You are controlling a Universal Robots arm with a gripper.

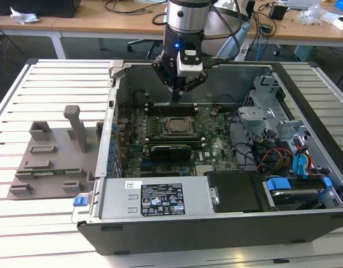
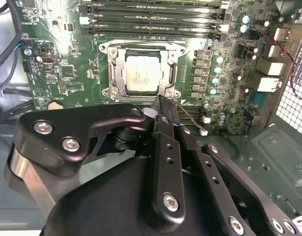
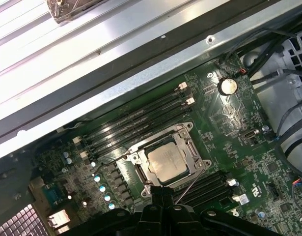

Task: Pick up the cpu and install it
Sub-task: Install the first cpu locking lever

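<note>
Looking at both wrist views, you find the cpu lying flat inside the metal frame of the socket on the motherboard. Your tool hangs above the board near that socket, fingertips together and holding nothing. Treat the chip as light, stiff and thin, I'd judge; its smooth metal top looks slippery and its underside is likely delicate. Take it by two opposite edges at the pale rim, gently and level.

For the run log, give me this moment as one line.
tool: shut, empty, above motherboard | cpu: sitting in socket, clear of tool
</note>
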